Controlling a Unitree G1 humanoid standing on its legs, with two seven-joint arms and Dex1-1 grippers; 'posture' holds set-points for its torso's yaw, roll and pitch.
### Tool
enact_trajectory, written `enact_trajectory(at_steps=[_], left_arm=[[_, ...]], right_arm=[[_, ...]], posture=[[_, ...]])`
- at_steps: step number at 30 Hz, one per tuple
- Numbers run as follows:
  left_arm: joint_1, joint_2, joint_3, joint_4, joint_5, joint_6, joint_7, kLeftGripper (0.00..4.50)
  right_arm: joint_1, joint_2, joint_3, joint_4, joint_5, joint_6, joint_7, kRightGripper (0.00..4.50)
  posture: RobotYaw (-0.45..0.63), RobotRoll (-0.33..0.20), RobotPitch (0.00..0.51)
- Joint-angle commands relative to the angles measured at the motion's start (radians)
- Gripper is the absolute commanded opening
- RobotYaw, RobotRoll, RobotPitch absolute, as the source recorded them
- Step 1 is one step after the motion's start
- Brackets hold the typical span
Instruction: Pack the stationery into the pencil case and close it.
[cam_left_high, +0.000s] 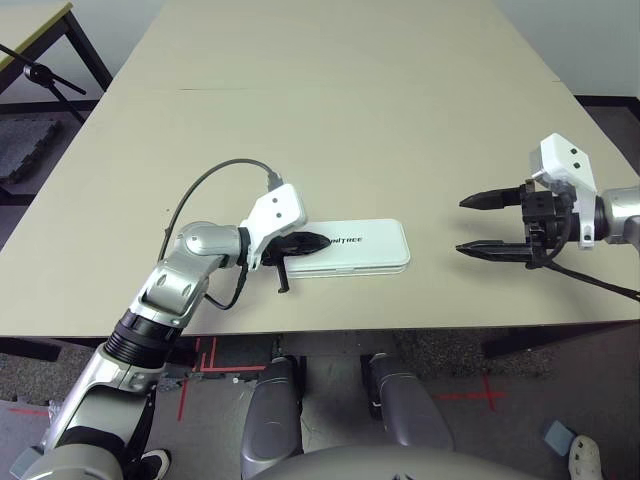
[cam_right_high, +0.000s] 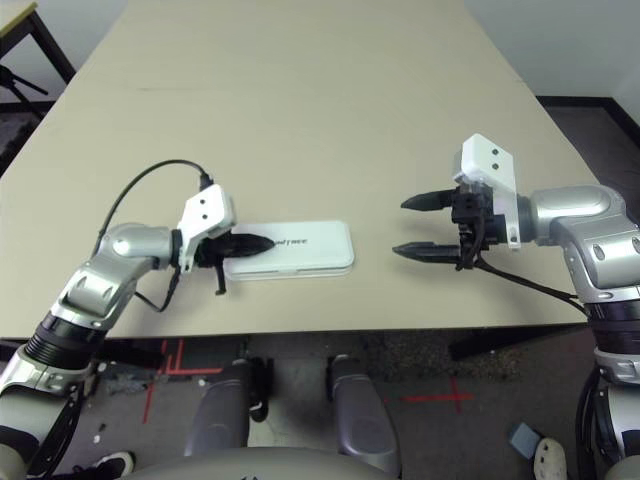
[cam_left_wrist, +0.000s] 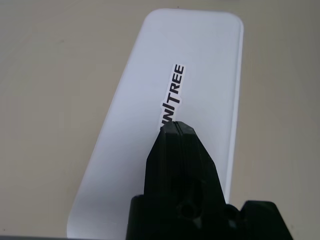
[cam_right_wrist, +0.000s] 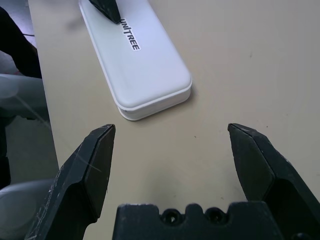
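White plastic pencil case (cam_left_high: 352, 247) lies closed and flat on the beige table (cam_left_high: 330, 110), near its front edge, lid up with the dark lettering showing. Seen from the head camera, its long axis runs from 9 o'clock to 3 o'clock.

Left gripper (cam_left_high: 308, 242) sits at the case's 9 o'clock end, fingers pressed together into a single black wedge whose tip rests on, or just above, the lid beside the first letters; contact cannot be settled from these views. The silver forearm reaches in from 7 o'clock, wrist bent so the wedge points toward 3 o'clock and slightly downward, along the case's length.

Right gripper (cam_left_high: 492, 225) hangs well apart from the case, off its 3 o'clock end, jaws spread wide and holding nothing, aimed toward 9 o'clock at the case's short rounded end.

The left arm is plainly the nearer. With the lid down, the remaining step is judged to be a press to seat the closure.
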Motion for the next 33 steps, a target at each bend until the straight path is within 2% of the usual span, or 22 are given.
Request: enact_trajectory(at_steps=[1,3,7,10,15,20,23,27,33], left_arm=[[0.026,0.018,-0.063,0.034,0.058,0.024,-0.008,0.01],[0.029,0.014,-0.060,0.040,0.062,0.011,0.002,0.01],[0.024,-0.049,0.014,0.061,0.025,-0.039,0.077,0.01],[0.033,-0.082,0.089,0.052,-0.040,-0.052,0.094,0.60],[0.048,-0.134,0.223,0.024,-0.141,-0.032,0.152,2.45],[0.032,-0.179,0.382,0.058,-0.206,-0.051,0.277,4.42],[0.009,-0.186,0.448,0.107,-0.208,-0.070,0.342,4.47],[-0.043,-0.180,0.528,0.221,-0.175,-0.138,0.454,4.47],[-0.119,-0.170,0.616,0.402,-0.136,-0.258,0.621,4.47]], right_arm=[[0.000,0.012,0.015,0.005,-0.015,-0.022,-0.013,4.50],[-0.006,0.024,0.015,0.011,-0.017,-0.029,-0.023,4.50],[-0.018,0.049,0.009,0.021,-0.019,-0.038,-0.046,4.50],[-0.030,0.088,-0.002,0.056,-0.044,-0.090,-0.102,4.50],[-0.065,0.171,-0.050,0.116,-0.056,-0.145,-0.243,4.50],[-0.098,0.304,-0.135,0.208,-0.058,-0.221,-0.458,4.50],[-0.121,0.372,-0.180,0.259,-0.069,-0.271,-0.584,4.50],[-0.165,0.460,-0.245,0.369,-0.121,-0.374,-0.830,4.50],[-0.193,0.518,-0.303,0.486,-0.182,-0.488,-1.095,4.50]], posture=[[-0.09,0.000,0.153],[-0.09,0.000,0.154],[-0.09,0.000,0.156],[-0.08,0.000,0.157],[-0.07,0.000,0.155],[-0.06,0.000,0.150],[-0.06,0.000,0.149],[-0.05,0.000,0.143],[-0.06,0.000,0.137]])
